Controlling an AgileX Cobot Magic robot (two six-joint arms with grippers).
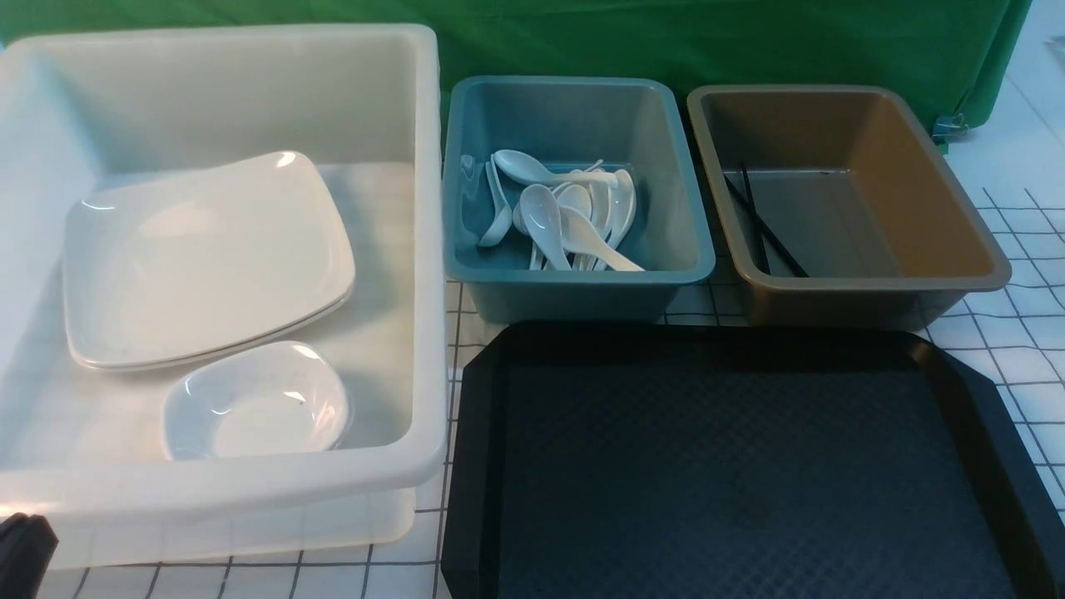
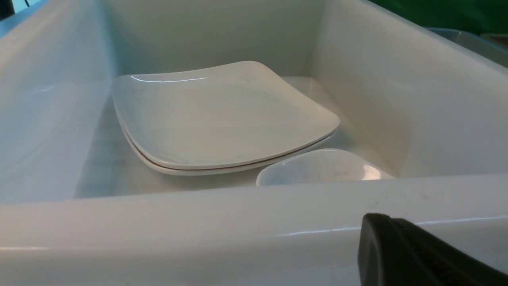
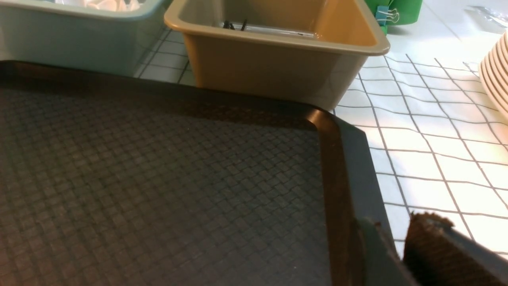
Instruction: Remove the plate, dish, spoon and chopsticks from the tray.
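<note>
Touching nothing: left jaws shut, empty.

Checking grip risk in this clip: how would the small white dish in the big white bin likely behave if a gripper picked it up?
The dish looks glossy, so probably slippery. It seems rigid and likely chips if dropped. Its shallow, wide shape probably won't roll or tip.

Two stacked plates [image 2: 222, 119] lie centre frame inside white bin [image 2: 416, 111]; dish [image 2: 321, 169] sits lower right, touching them.
</note>
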